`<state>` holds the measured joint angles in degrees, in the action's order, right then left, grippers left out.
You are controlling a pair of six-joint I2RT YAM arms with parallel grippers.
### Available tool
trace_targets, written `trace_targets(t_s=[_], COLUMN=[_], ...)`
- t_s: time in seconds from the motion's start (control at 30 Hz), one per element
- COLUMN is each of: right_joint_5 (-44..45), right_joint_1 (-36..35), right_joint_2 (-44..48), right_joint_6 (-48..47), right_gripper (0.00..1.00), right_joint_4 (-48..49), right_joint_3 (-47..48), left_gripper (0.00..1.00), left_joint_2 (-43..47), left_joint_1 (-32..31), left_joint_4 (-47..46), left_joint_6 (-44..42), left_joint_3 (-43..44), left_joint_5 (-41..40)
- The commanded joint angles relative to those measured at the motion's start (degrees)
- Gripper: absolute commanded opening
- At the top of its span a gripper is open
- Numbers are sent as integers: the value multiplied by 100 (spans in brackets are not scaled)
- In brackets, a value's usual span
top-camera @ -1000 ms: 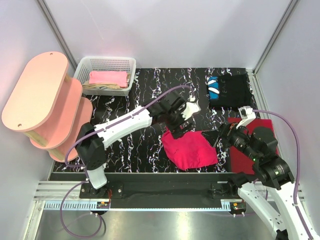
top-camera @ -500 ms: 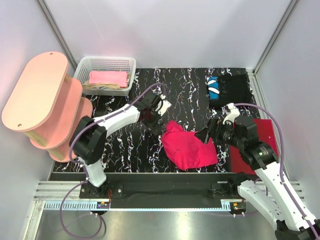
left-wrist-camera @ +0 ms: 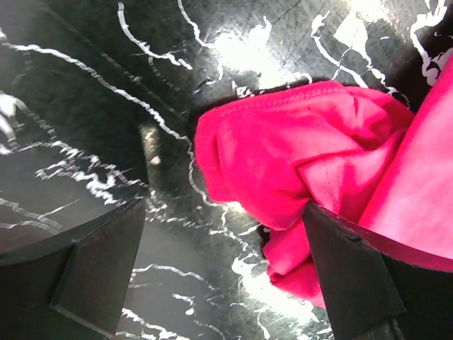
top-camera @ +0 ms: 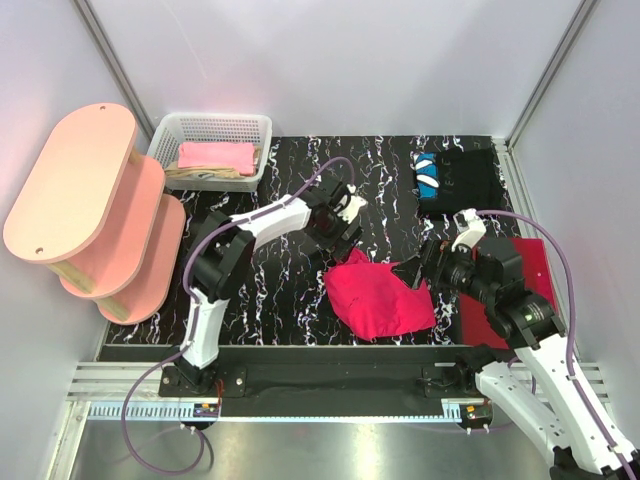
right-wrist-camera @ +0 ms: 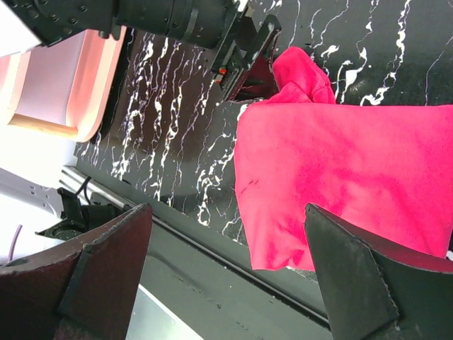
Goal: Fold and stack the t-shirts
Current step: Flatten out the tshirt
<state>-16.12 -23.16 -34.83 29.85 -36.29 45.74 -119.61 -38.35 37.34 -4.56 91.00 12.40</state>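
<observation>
The crimson-red t-shirt (top-camera: 382,298) lies folded on the black marbled table (top-camera: 270,290), its upper left corner bunched up (left-wrist-camera: 297,149). My left gripper (top-camera: 335,238) hovers open just above that corner, nothing between its fingers (left-wrist-camera: 226,276). Beside the shirt's right edge my right gripper (top-camera: 414,270) is open and empty too (right-wrist-camera: 226,283), looking down over the red cloth (right-wrist-camera: 340,177). A black t-shirt (top-camera: 462,180) with a blue-white patch lies folded at the back right. A pink one (top-camera: 215,156) rests on a beige one (top-camera: 205,176) in the basket.
The white basket (top-camera: 210,124) stands at the back left, next to a pink tiered shelf (top-camera: 85,200). A flat dark-red rectangle (top-camera: 525,262) lies under my right arm. The table's front edge and a metal rail (top-camera: 330,362) run just below the red shirt.
The red shirt's upper left corner is still bunched up. My left gripper pulled away left, then came back to it. My right gripper moved down a little.
</observation>
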Motion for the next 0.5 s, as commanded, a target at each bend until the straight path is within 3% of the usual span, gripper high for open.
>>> trace_targets(t_s=[0.0,0.17,0.27,0.3,0.37,0.4,0.47], right_joint_5=[-119,-85,-93,-93,-76,-67,-58], right_joint_1=[-22,-22,-31,-31,-13,-22,-22], right_joint_2=[-85,-173,-191,-191,-200,-200,-200], right_joint_6=[-5,-40,-49,-40,-40,-40,-40], right_gripper=[96,95,95,96,95,95,95], right_joint_4=[70,79,105,96,105,114,114], right_joint_3=[199,252,252,252,252,260,269], left_gripper=[99,96,68,46,22,2,0], left_joint_2=[-194,-396,-466,-475,-519,-519,-458], left_joint_1=[3,-85,-111,-120,-120,-120,-94], left_joint_4=[54,115,185,203,335,379,580], left_joint_6=[131,139,139,122,122,113,87], left_joint_3=[313,383,445,506,602,707,822], left_joint_5=[578,789,1105,1237,1326,1361,1344])
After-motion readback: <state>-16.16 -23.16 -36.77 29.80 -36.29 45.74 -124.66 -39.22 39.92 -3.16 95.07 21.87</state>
